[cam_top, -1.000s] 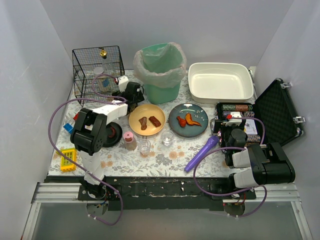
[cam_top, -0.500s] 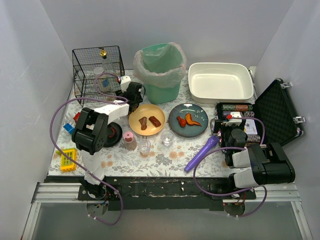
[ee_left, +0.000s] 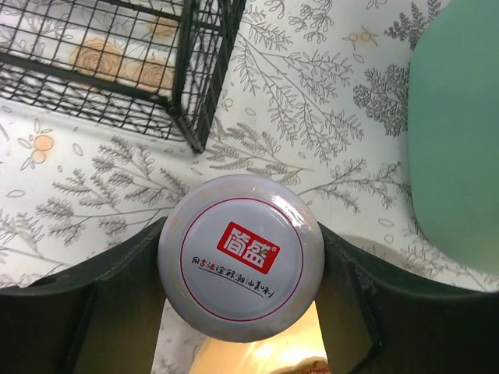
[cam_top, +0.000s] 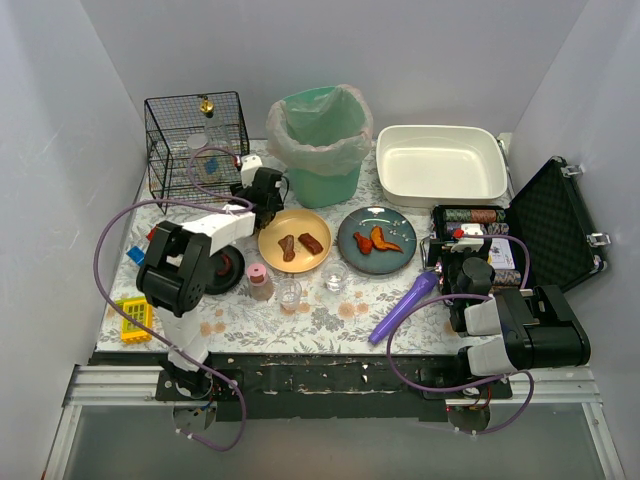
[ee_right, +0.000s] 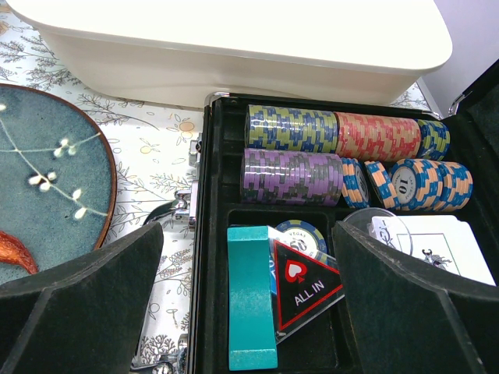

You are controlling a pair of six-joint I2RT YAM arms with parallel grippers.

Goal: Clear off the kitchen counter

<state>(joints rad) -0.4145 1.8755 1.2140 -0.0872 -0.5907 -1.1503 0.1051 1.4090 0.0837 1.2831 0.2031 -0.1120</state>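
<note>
The desk [cam_top: 330, 315], under a fern-and-flower cloth, fills a booth of plain pale walls [cam_top: 400, 50]. The left gripper [ee_left: 243, 269] clasps a white-lidded jar [ee_left: 242, 234] from both sides, between the wire basket [ee_left: 101, 54] and the green bin [ee_left: 456, 140]. The jar's body is hidden beneath its lid. The right gripper [ee_right: 245, 249] gapes wide, holding nothing, above the chip case [ee_right: 312, 214], which the frame cuts off.
</note>
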